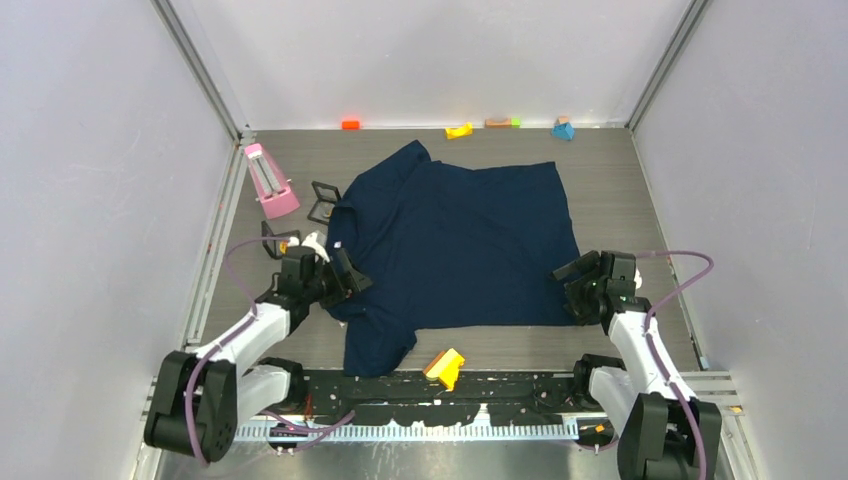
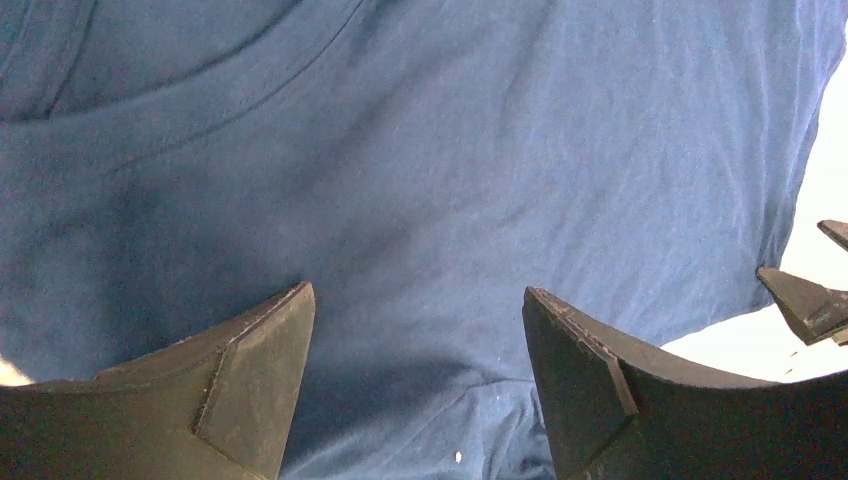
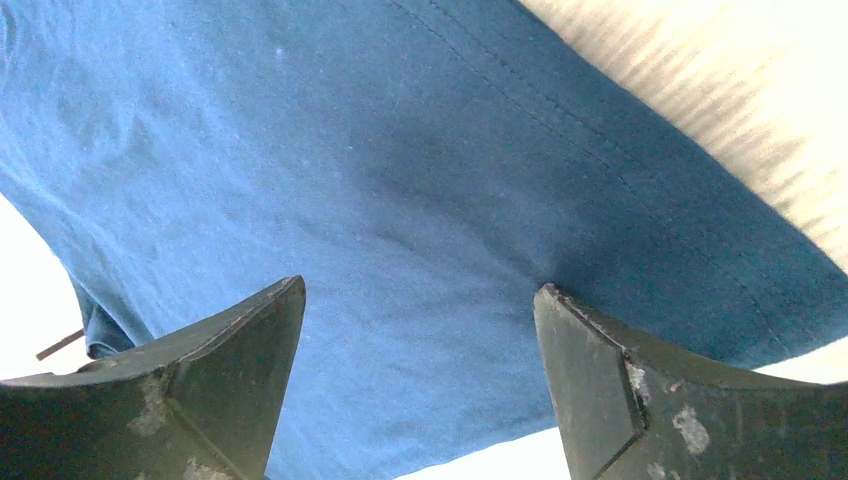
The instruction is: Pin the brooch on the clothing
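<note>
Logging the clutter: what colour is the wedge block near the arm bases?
Yellow; the wedge block shows best in the top external view.

Clothing (image 3: 400,180): blue fabric, filling most of frame; soft creases across surface.
Hem (image 3: 620,130): stitched band, running diagonally from top centre towards right edge, parallel to fabric border.
Right gripper (image 3: 420,295): jaws spread wide; nothing gripped.
Fingers (image 3: 230,370): dark, wedge-shaped, at bottom left and bottom right; pale scuff marks on both.
Fabric between tips: flat, shaded darker near right-hand tip; contact with tip not determinable.
Table (image 3: 720,80): pale, overexposed; visible at upper right beyond hem, at left edge, and in a strip at bottom centre.
Sliver (image 3: 60,344): thin, dark, at left edge beside fabric corner; too small to identify.
</note>
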Robot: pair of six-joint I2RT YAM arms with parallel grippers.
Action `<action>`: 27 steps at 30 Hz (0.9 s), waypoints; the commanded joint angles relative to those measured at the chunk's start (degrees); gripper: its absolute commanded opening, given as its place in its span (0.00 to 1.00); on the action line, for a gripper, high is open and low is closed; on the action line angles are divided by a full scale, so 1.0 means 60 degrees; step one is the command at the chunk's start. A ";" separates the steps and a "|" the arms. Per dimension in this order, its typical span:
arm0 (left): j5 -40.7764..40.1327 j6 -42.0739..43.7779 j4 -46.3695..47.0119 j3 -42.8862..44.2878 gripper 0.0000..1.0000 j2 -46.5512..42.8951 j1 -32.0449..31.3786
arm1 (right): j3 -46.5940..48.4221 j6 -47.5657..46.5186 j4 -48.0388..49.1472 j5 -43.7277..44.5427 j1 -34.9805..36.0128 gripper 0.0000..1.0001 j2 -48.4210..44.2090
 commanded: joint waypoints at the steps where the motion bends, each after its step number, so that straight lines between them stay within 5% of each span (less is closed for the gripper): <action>1: -0.0348 -0.0461 -0.0675 -0.0652 0.80 -0.1199 0.0017 | -0.0479 0.0805 -0.1473 0.0403 -0.0041 0.91 -0.0597; 9: -0.0172 -0.0682 -0.2682 -0.0901 0.81 -0.3917 0.0017 | -0.0764 0.1448 -0.2958 0.0427 -0.0048 0.91 -0.2764; 14: -0.0087 -0.0294 -0.4100 0.0509 0.87 -0.4683 0.0017 | -0.0173 0.1178 -0.3653 0.0614 -0.0039 0.91 -0.3410; 21: 0.0156 0.1846 -0.6920 0.4461 0.98 -0.2566 0.0031 | 0.1674 -0.0874 -0.3563 -0.0565 -0.0043 0.91 -0.3309; 27: -0.2483 0.3001 -0.7296 0.6353 0.99 -0.1174 0.0149 | 0.2269 -0.2177 -0.3406 -0.1987 -0.0044 0.91 -0.3040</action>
